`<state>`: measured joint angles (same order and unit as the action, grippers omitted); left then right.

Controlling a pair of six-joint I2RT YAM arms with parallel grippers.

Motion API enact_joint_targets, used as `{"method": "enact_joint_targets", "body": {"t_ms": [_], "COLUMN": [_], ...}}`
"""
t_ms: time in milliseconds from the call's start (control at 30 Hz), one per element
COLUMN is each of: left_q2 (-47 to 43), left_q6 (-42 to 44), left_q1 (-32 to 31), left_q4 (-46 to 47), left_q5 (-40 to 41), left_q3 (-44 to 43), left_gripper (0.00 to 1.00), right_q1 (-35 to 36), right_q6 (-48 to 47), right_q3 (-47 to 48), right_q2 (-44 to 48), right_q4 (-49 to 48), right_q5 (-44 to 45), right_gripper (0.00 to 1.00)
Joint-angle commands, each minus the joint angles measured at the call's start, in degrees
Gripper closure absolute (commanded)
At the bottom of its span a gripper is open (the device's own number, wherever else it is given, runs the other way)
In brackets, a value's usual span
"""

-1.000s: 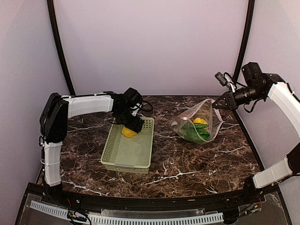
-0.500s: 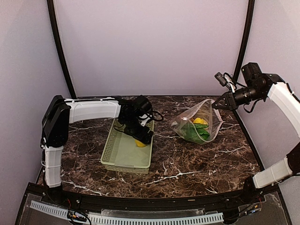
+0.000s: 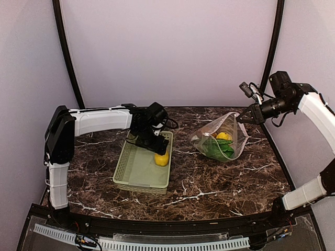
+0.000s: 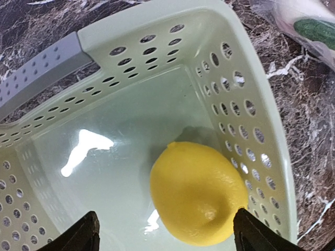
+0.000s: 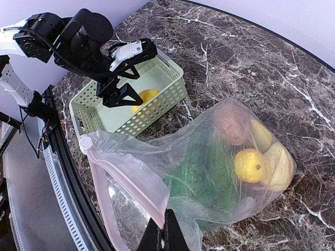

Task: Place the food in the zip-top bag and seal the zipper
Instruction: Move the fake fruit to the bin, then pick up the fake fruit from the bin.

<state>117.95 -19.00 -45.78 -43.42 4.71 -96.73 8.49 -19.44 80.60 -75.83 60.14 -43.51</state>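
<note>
One lemon (image 4: 199, 193) sits loose in the pale green basket (image 4: 157, 47) on the table (image 3: 209, 183), close to a side wall. The left claw (image 3: 158, 150) is spread wide just above it, gripping nothing. Further back, the zip-top bag (image 3: 220, 138) holds green and yellow food, mouth unsealed, with its top edge pinched tight in the right claw (image 5: 165, 232).
</note>
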Motion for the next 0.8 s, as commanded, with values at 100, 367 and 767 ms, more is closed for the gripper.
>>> {"method": "enact_joint_targets", "body": {"t_ms": [100, 367, 767], "left_q2": [0.96, 1.67, 3.11], "left_q6": [-5.89, -7.36, -7.63], "left_q1": [0.08, 0.12, 1.04], "left_q4": [4.6, 1.99, 2.88], "left_q5": [-7.74, -8.87, -10.78], "left_q3": [-1.15, -1.29, 0.37], "left_gripper": [0.14, 0.18, 0.19], "right_q1": [-0.27, -0.24, -0.23], "right_q6": [-0.39, -0.43, -0.49], "right_q3": [-0.77, -1.14, -0.88], "right_q2": [1.19, 1.35, 0.93], "right_q4": [-1.01, -1.16, -0.99], "right_q5": [0.12, 0.01, -0.35], "right_gripper": [1.0, 1.0, 1.0]}}
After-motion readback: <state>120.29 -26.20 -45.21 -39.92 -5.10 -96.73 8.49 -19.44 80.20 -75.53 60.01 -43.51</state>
